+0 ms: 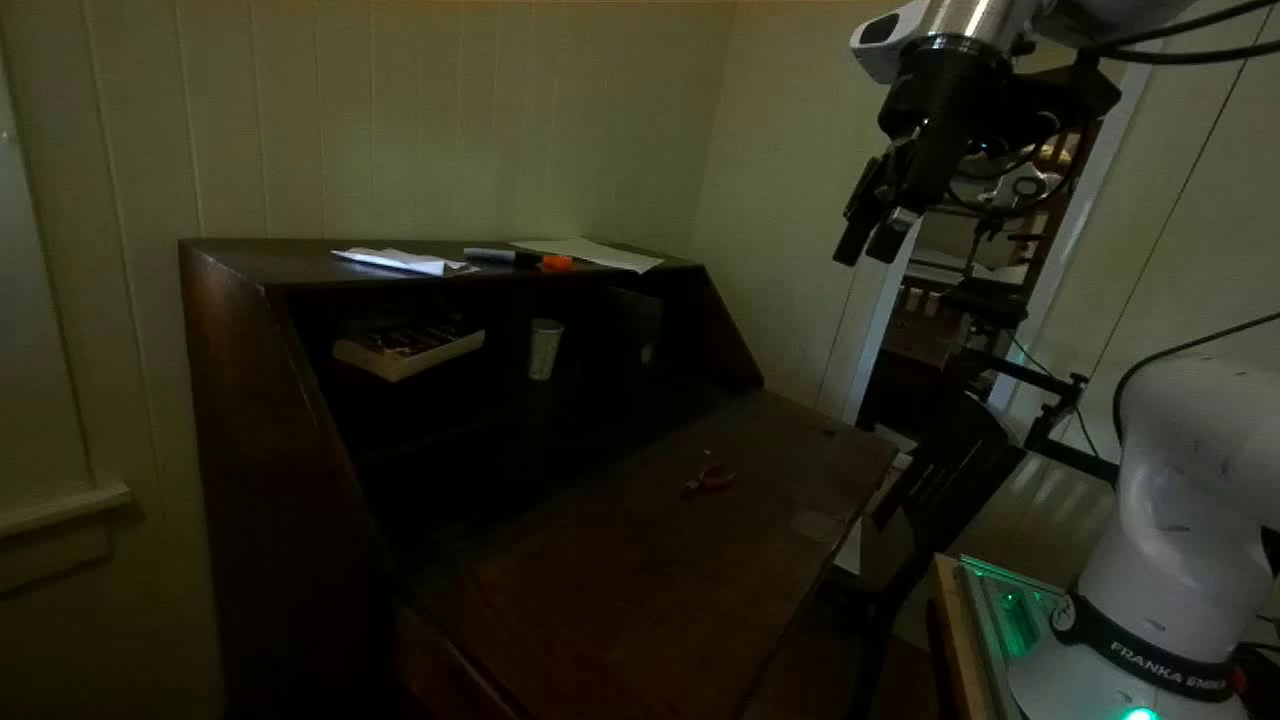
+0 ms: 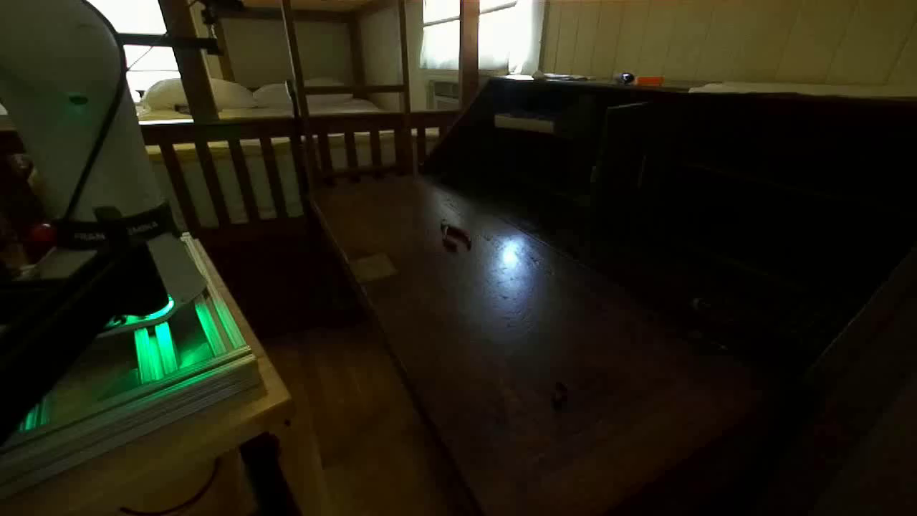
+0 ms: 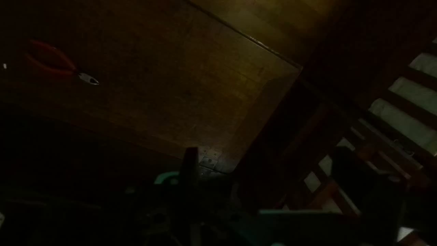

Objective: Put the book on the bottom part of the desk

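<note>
- your gripper (image 1: 868, 248) hangs in the air in an exterior view, tilted, fingertips (image 1: 850, 245) pointing down, well apart from the book (image 1: 412, 352).
- in the wrist view its fingers (image 3: 190, 167) are spread wide, and you hold nothing between them.
- the book lies flat inside the open upper recess (image 1: 440, 420) of the secretary desk (image 1: 260, 520), below the desk's top (image 1: 290, 255) and near a slanted side (image 1: 240, 350); you can make out a dark patterned cover and pale sides.
- the writing board (image 1: 620, 580), the bottom part of the desk, lies flat in front of the recess and lower, so the book sits above and behind it.
- on that board you have red-handled diagonal cutters (image 3: 66, 68), a pale patch (image 2: 372, 266) by the front edge, and a small dark thing (image 2: 559, 395) too dim to name; a metal hinge (image 3: 209, 162) shows at a corner.
- a pale cup (image 1: 545, 350) stands upright in the recess, near the book and apart from it.
- on the desk's top you see folded white paper (image 1: 395, 262), a flat pale sheet (image 1: 600, 255), and a grey marker (image 1: 495, 256) with a small orange thing (image 1: 556, 262) at its end; you cannot tell whether those two touch.
- your arm's white base (image 1: 1150, 560) is on a wooden table (image 2: 276, 398), with green light (image 2: 147, 314) at its foot.
- in an exterior view a bunk bed (image 2: 279, 127) with white pillows (image 2: 190, 97) stands beyond it.
</note>
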